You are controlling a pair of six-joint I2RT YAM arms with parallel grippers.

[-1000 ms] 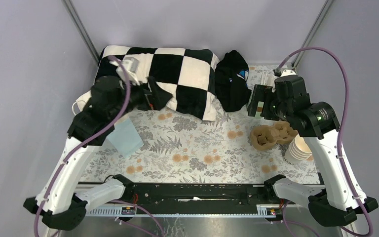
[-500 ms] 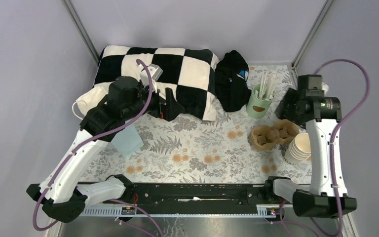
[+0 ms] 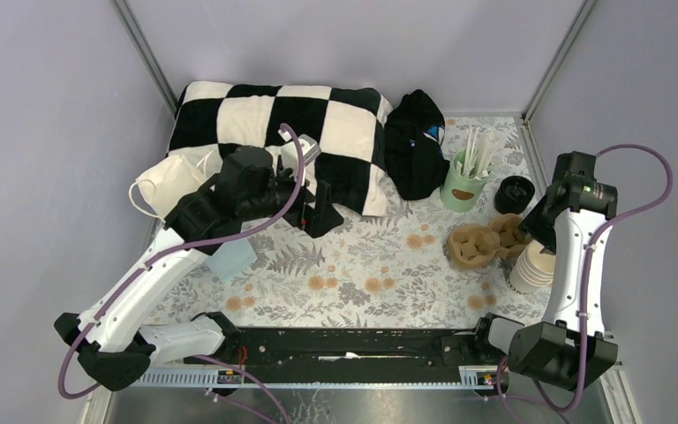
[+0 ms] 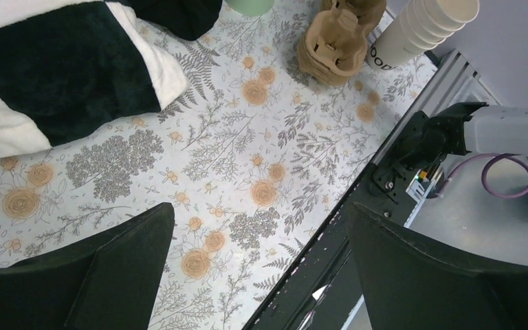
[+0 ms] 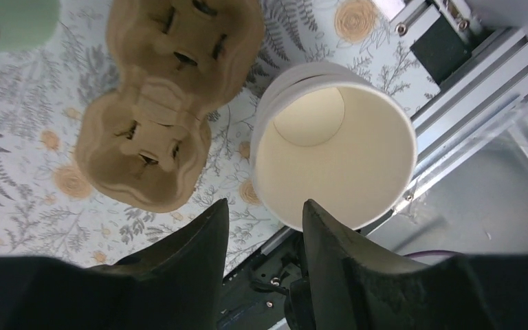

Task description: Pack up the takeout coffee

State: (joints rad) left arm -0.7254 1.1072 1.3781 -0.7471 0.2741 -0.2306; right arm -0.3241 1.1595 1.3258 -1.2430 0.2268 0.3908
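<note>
Right fingers (image 5: 196,258) narrow, empty; cup stack (image 5: 333,161) just beyond | suggest: pinch top rim only, lift straight | left fingers (image 4: 127,265) wide, empty

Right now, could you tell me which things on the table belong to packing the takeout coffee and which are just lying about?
For the job:
stack of white paper cups
black lids
brown pulp carrier, probably
mint-green cup of white sticks
white bag with handles

Just lying about:
checkered blanket
black fabric bundle
light blue cloth
</note>
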